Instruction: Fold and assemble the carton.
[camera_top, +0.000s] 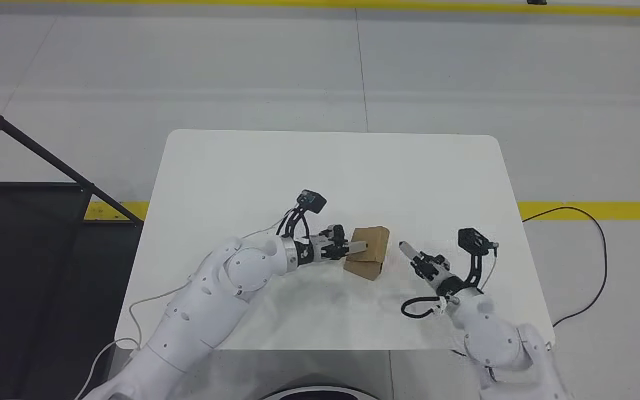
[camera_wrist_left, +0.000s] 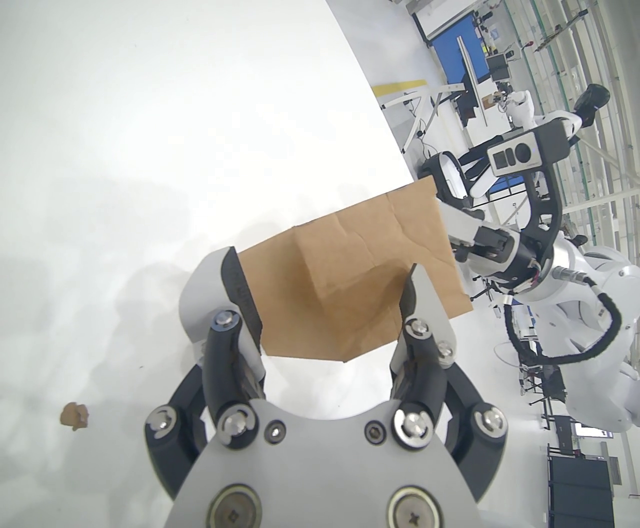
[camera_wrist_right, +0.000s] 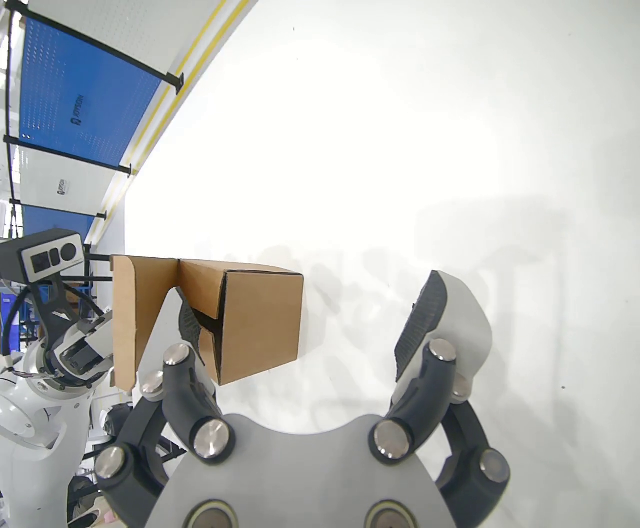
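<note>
Partly folded carton (camera_top: 366, 252) held up off table (camera_top: 400, 180) by left gripper (camera_wrist_left: 321, 265), jaws spread wide at one side, right gripper (camera_wrist_right: 305, 290) spread too, near the other side, apart.

Small dark logo print, turned sideways, on blue panel (camera_wrist_right: 85, 95), upper left of right wrist view. Same mark on white panel (camera_wrist_right: 56, 172) just below. Neither legible. Nothing else readable.
</note>
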